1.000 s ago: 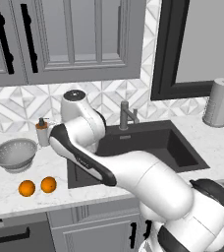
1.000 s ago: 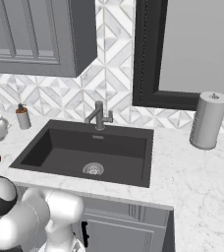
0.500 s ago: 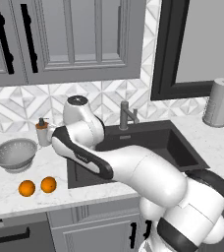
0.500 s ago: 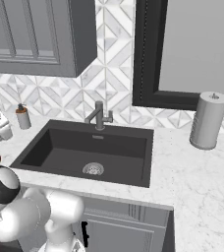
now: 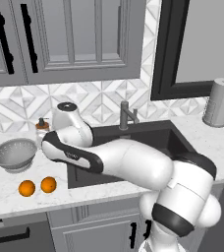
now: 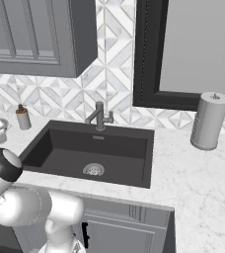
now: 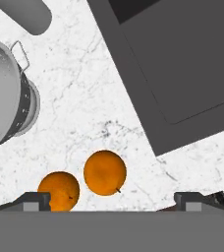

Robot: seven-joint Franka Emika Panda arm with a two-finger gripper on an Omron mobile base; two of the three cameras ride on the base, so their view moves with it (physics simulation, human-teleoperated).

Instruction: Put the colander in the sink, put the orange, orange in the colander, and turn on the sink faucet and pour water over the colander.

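Even, diffuse illumination is recorded in all three rendered views, with no single light source identifiable and no glare or blown highlights noted on the counter [image 5: 6,194]. Soft shading is seen inside the sink [image 6: 92,148] and under the colander [image 7: 6,93], and only faint contact shadows are observed beneath the oranges [image 7: 104,173]. Focus is uniform throughout, with mild pixel softness, no motion blur and no evident edge distortion.
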